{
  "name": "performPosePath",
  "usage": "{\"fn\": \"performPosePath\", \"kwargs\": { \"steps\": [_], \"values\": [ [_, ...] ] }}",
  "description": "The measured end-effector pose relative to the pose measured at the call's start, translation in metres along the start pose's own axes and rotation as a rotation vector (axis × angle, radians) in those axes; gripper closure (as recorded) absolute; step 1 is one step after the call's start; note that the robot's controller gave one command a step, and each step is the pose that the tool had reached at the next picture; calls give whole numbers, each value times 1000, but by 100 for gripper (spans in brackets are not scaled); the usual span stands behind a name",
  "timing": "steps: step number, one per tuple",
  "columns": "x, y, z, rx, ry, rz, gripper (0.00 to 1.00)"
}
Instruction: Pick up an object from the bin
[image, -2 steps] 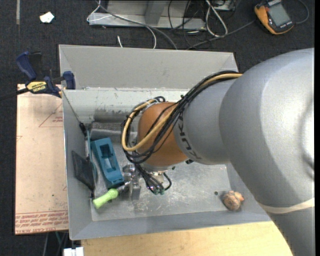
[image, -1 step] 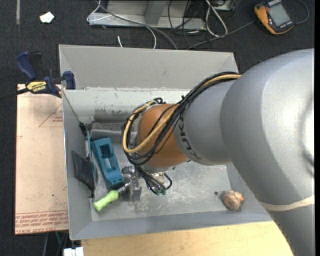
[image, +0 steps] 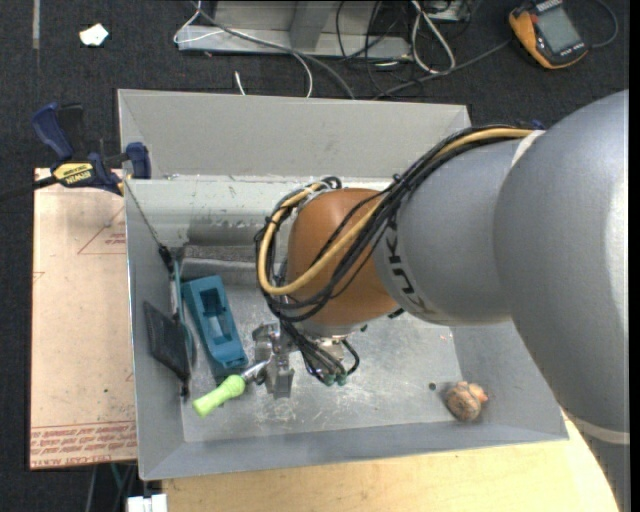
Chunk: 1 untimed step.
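down low in the front-left part of the grey bin (image: 300, 440), gripper (image: 276, 374) with its tip just beside, maybe touching, the right end of a small light-green thing (image: 218, 395): a short rounded stick lying flat on the floor, slanted, fatter end toward the front-left corner. whether spread or pinched, not readable here, with the tip tucked among metal parts below the orange cover (image: 335, 260), and nothing plainly seen clamped. nearest candidate by far, that green stick. probably plastic or rubber, so light, stiff enough to keep shape, but smooth and round, hence apt to roll or squirt out of a pinch. best taken across the middle of its length, square over the narrow width, not at the thin end next to the tip. just behind it and slightly left, a blue boxy plastic piece (image: 215, 320) lying lengthwise, front end close to the stick. further left, a flat black thing (image: 165, 342) by the left wall. little room on that side, so some risk of nudging the blue piece or pushing the stick under it. well apart at the front right, a brownish lump (image: 465, 400), no hindrance. clearer to come in from the right or the front
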<state>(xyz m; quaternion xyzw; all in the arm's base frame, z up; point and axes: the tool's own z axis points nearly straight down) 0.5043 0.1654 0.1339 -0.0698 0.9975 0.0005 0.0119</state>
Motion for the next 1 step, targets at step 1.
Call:
{"fn": "performPosePath", "kwargs": {
  "steps": [1],
  "values": [
    [-10, 3, -75, 1, 2, -18, 100]
  ]
}}
